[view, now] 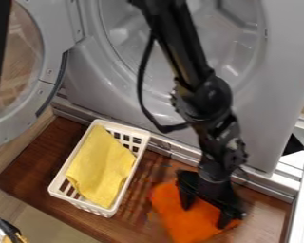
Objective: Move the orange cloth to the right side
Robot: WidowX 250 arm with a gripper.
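hand (206, 214) spread wide over the orange cloth (183, 225)

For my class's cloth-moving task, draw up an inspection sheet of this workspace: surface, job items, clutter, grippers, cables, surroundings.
Surface: brown wood-grain board, lying flat.
Job's things: soft orange cloth, spread on the board, right of the basket in view.
Clutter: white plastic slotted basket holding a folded yellow cloth; black-and-white object, cut off at the lower left corner, unidentified.
Grippers: black two-finger end effector, over the orange cloth, fingers spread apart.
Cables: black cable looping beside the arm.
Surroundings: grey metal appliance behind, its round door open at left.
People: nothing seen.
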